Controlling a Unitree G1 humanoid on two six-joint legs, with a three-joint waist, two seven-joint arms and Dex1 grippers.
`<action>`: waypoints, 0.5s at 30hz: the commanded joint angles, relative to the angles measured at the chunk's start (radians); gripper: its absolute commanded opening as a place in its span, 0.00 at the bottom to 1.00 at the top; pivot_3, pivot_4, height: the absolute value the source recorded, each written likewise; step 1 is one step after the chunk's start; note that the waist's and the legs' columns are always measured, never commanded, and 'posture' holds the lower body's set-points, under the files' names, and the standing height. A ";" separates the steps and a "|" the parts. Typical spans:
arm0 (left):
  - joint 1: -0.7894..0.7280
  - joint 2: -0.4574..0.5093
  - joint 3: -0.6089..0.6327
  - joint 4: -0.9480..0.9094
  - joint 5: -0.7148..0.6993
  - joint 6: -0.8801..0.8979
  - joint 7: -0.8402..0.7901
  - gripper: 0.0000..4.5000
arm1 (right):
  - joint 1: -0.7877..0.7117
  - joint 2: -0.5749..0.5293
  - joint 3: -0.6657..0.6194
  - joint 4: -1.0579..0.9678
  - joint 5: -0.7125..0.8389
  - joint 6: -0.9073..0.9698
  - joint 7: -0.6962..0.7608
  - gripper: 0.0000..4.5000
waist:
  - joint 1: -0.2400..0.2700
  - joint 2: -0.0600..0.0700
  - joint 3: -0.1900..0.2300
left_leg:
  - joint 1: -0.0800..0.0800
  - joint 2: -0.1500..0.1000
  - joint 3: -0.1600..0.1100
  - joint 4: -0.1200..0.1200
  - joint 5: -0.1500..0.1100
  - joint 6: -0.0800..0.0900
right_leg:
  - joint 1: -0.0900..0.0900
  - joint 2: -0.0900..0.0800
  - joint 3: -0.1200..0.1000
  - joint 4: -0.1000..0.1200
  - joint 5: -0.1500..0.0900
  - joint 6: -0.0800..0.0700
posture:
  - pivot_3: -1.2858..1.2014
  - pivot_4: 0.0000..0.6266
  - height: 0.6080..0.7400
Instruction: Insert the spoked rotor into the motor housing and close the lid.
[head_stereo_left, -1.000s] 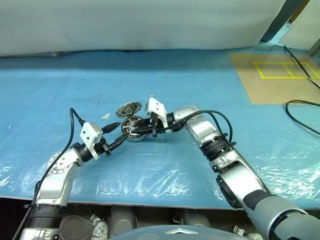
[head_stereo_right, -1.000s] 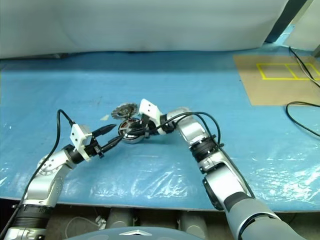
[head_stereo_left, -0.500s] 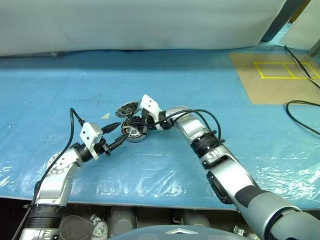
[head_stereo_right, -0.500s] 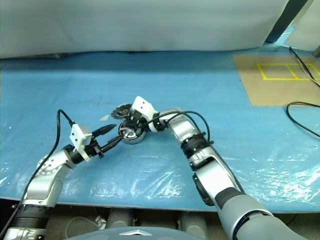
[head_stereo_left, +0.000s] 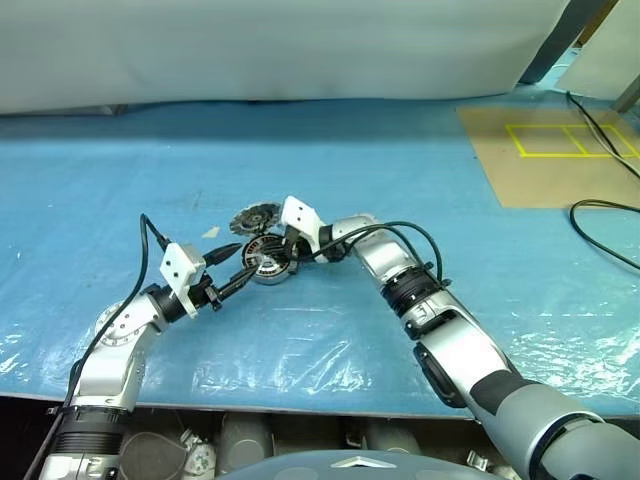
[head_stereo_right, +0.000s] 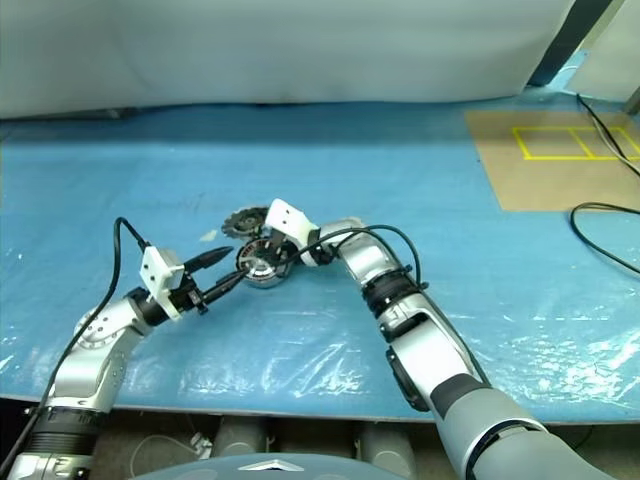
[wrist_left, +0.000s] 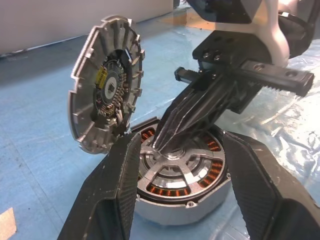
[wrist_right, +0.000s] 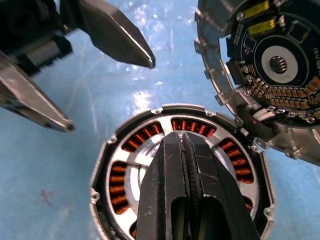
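Note:
The motor housing (head_stereo_left: 268, 264) lies flat on the blue sheet, its copper windings (wrist_right: 131, 144) showing between silver spokes. The spoked rotor (wrist_left: 176, 172) sits inside it. My right gripper (wrist_right: 182, 139) is shut, its tips resting on the rotor's hub; it reaches in from the right (head_stereo_left: 275, 258). The lid (wrist_left: 102, 95) stands tilted on edge against the housing's far rim, circuit face showing (head_stereo_left: 255, 216). My left gripper (head_stereo_left: 243, 262) is open, its fingers (wrist_left: 117, 190) on either side of the housing's near side, a little apart from it.
A brown board (head_stereo_left: 545, 150) with yellow tape lines lies at the back right, and a black cable (head_stereo_left: 600, 215) runs along the right edge. A small pale scrap (head_stereo_left: 211, 231) lies left of the lid. A white sheet (head_stereo_left: 280, 45) closes off the back.
My right gripper has moved left from the housing's right side onto its centre and has shut. The left gripper, housing and lid have kept still.

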 joint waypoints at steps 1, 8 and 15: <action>-0.021 0.014 0.048 -0.005 -0.040 0.007 -0.003 0.60 | -0.037 0.019 -0.092 -0.090 0.110 0.072 0.018 0.01 | 0.000 0.000 0.000 | 0.000 0.000 0.000 0.000 0.000 0.000 | 0.000 0.000 0.000 0.000 0.000 0.000 | 0.52 0.24 1.00; -0.060 0.057 0.141 0.012 -0.134 0.094 -0.013 0.60 | -0.008 -0.101 -0.127 -0.366 0.255 0.328 0.145 0.01 | 0.008 -0.001 0.000 | 0.000 0.000 0.000 -0.001 0.000 0.000 | 0.000 0.000 -0.001 0.000 0.000 0.000 | 0.52 0.24 1.00; -0.339 0.092 0.197 0.284 -0.171 0.141 -0.033 0.60 | 0.204 -0.314 -0.107 -0.567 0.251 0.426 0.147 0.01 | 0.038 -0.001 0.000 | 0.000 -0.001 0.000 -0.001 0.000 0.000 | 0.001 0.000 -0.001 -0.001 0.002 0.004 | 0.52 0.24 1.00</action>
